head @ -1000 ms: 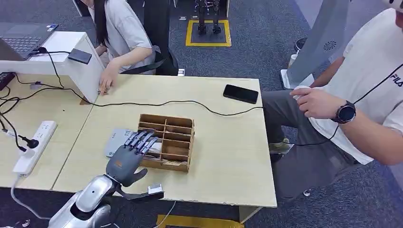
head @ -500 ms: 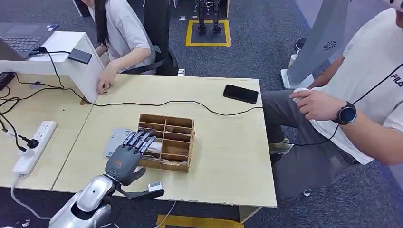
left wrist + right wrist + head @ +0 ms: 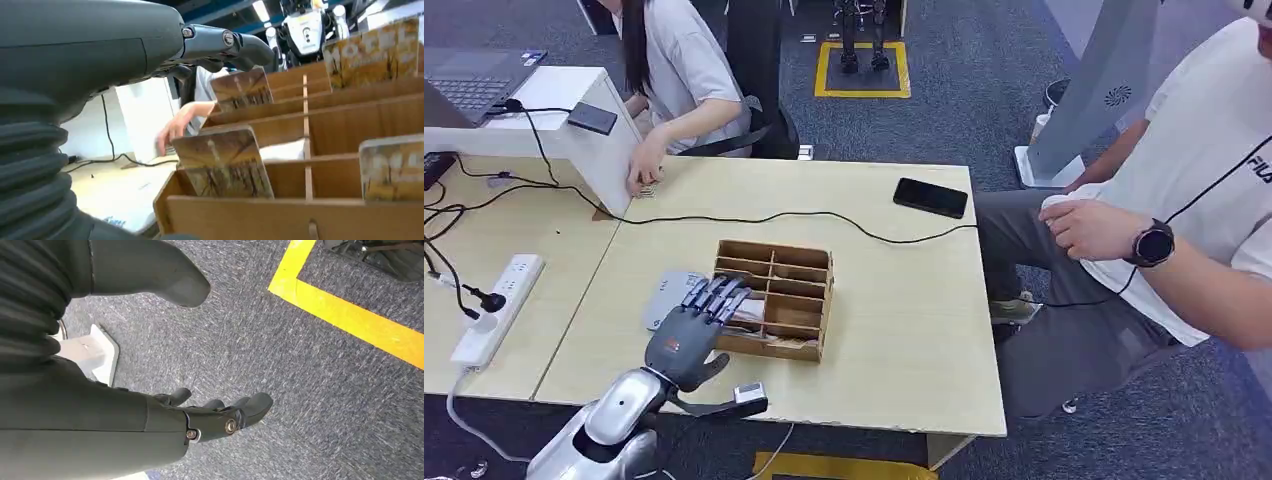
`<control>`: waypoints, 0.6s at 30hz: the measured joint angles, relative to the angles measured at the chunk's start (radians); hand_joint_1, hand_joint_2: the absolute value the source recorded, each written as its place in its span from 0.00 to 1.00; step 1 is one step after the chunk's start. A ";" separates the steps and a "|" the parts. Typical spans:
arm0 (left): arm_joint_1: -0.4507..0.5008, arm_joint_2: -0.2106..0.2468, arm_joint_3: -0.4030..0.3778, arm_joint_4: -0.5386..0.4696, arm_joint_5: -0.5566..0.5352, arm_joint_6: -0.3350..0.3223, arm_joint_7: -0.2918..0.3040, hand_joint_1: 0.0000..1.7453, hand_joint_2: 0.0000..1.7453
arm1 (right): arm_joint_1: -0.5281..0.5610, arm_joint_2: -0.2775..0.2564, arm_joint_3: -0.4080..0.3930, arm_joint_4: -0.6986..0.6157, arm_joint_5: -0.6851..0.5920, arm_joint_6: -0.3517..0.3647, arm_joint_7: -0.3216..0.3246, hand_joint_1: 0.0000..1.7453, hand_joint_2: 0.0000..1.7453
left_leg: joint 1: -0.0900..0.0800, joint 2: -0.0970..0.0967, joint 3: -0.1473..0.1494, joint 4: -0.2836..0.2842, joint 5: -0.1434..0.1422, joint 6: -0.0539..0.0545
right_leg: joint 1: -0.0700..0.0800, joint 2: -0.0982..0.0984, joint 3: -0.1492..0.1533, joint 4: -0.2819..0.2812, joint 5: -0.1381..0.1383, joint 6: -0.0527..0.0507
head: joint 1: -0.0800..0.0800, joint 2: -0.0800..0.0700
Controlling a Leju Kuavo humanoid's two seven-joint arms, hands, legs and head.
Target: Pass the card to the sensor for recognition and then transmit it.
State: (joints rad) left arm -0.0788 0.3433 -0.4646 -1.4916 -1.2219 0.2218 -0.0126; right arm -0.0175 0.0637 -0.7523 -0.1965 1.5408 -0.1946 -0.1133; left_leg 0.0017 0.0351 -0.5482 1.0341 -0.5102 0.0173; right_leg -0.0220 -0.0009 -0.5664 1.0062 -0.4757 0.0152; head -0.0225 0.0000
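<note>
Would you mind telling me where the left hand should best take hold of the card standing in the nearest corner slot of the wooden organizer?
Probably by its top edge, from above. The card stands upright in the wooden organizer, its lower part walled in by dividers, so only the upper part is free to pinch. The left hand hovers over that side with fingers spread.

A robot lab in office quarters: grey-blue carpet floor point(image 3: 964, 110) with a yellow-taped square point(image 3: 862, 70) at twelve o'clock where another robot's legs stand. The pale wooden counter point(image 3: 904, 330) carries a white power strip point(image 3: 496, 310) at nine o'clock, trailing black cables point(image 3: 754, 215), and an open grey laptop point(image 3: 469, 92) at ten o'clock.
</note>
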 joint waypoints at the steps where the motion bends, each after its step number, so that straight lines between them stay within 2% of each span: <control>1: 0.000 0.002 0.000 0.002 0.007 -0.016 -0.002 1.00 1.00 | 0.000 0.000 0.000 0.000 0.000 0.000 0.000 0.00 1.00 | 0.000 0.000 0.000 0.000 0.000 0.000 | 0.000 0.000 0.000 0.000 0.000 0.000 | 0.000 0.000; 3: 0.002 0.009 0.000 0.008 0.023 -0.035 -0.007 1.00 1.00 | 0.000 0.000 0.000 0.000 0.000 0.000 0.000 0.00 1.00 | 0.000 0.000 0.000 0.000 0.000 0.000 | 0.000 0.000 0.000 0.000 0.000 0.000 | 0.000 0.000; 8: 0.003 0.013 0.001 0.019 0.036 -0.036 -0.015 1.00 1.00 | -0.001 0.000 0.000 0.000 0.000 0.000 0.000 0.00 1.00 | 0.000 0.000 0.000 0.000 0.000 0.000 | 0.000 0.000 0.000 0.000 0.000 0.000 | 0.000 0.000; 9: 0.002 0.013 0.001 0.019 0.037 -0.033 -0.015 0.94 1.00 | -0.001 0.000 0.000 0.000 0.000 0.000 0.000 0.00 1.00 | 0.000 0.000 0.000 0.000 0.000 0.000 | 0.000 0.000 0.000 0.000 0.000 0.000 | 0.000 0.000; 10: 0.002 0.013 0.002 0.019 0.040 -0.031 -0.016 1.00 1.00 | -0.001 0.000 0.000 0.000 0.000 0.000 0.000 0.00 1.00 | 0.000 0.000 0.000 0.000 0.000 0.000 | 0.000 0.000 0.000 0.000 0.000 0.000 | 0.000 0.000; 18: 0.002 0.015 0.012 0.019 0.058 -0.019 -0.024 1.00 1.00 | -0.001 0.000 0.000 0.000 0.000 0.000 0.000 0.00 1.00 | 0.000 0.000 0.000 0.000 0.000 0.000 | 0.000 0.000 0.000 0.000 0.000 0.000 | 0.000 0.000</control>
State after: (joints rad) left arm -0.0767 0.3578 -0.4528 -1.4721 -1.1639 0.2026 -0.0362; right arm -0.0181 0.0637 -0.7526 -0.1965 1.5408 -0.1946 -0.1133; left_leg 0.0018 0.0347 -0.5480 1.0340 -0.5101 0.0173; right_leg -0.0220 -0.0011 -0.5660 1.0063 -0.4757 0.0151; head -0.0225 0.0000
